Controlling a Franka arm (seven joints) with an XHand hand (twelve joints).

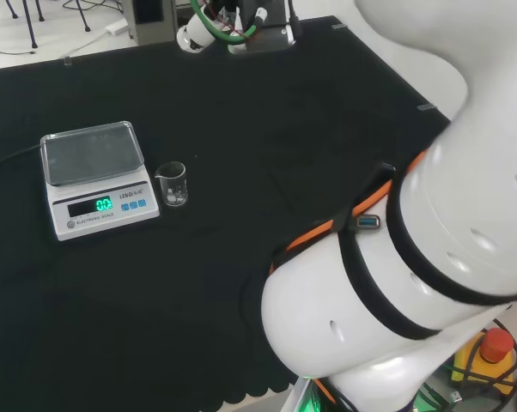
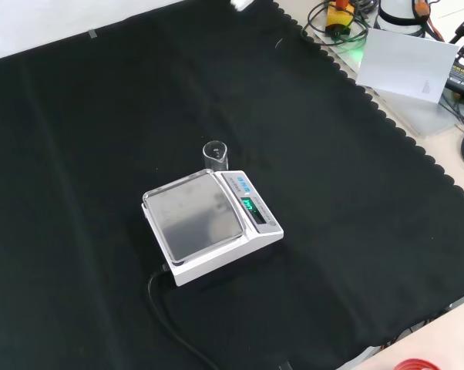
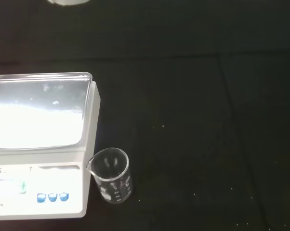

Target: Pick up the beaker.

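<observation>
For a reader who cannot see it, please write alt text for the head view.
A small clear glass beaker stands upright on the black cloth, just right of a white electronic scale with a bare metal pan and a lit green display. The arm's large white links fill the right side.

— What sort of place is this?
— A robotics lab: a small clear glass beaker (image 1: 172, 184) stands at three o'clock of a white electronic scale (image 1: 95, 178) on a black-clothed surface (image 1: 267, 129).
— Anything else?
— Cables and a red emergency stop button (image 1: 496, 343) at the edge.
</observation>
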